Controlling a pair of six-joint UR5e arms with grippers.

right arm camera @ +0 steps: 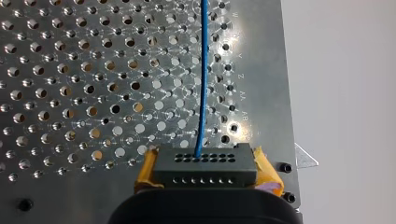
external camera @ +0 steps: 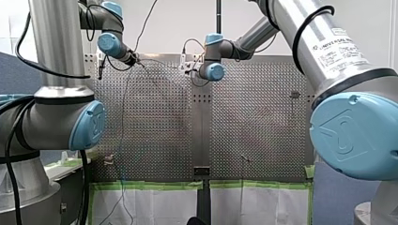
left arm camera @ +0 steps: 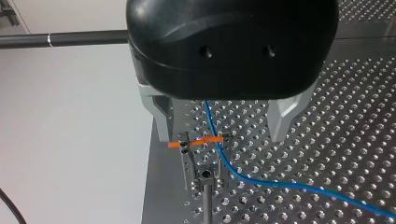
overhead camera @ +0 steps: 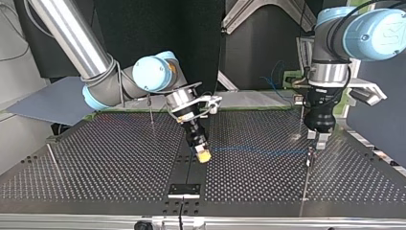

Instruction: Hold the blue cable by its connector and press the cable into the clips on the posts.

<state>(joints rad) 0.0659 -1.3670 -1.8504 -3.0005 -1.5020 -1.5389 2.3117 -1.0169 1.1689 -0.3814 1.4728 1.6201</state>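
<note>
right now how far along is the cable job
Done: my right tool grips the black connector, blue cable leading out. In hand: my left tool, open, straddles the clip where the cable crosses; seating unclear. Left: the thin post beside my right arm carries no cable.

Front and top views oppose across the table [overhead camera: 95, 158].

Post [left arm camera: 206, 177] and blue cable [left arm camera: 224, 158] seemingly lie between my left tool's fingers.

Robotics lab. I worked at a perforated metal table [overhead camera: 95, 158] edged with green tape [external camera: 150, 185] and white paper [external camera: 155, 206]. My left arm [external camera: 51, 117] and my right arm [external camera: 328, 51] flanked it, loose black cabling [external camera: 19, 47] trailing.
</note>
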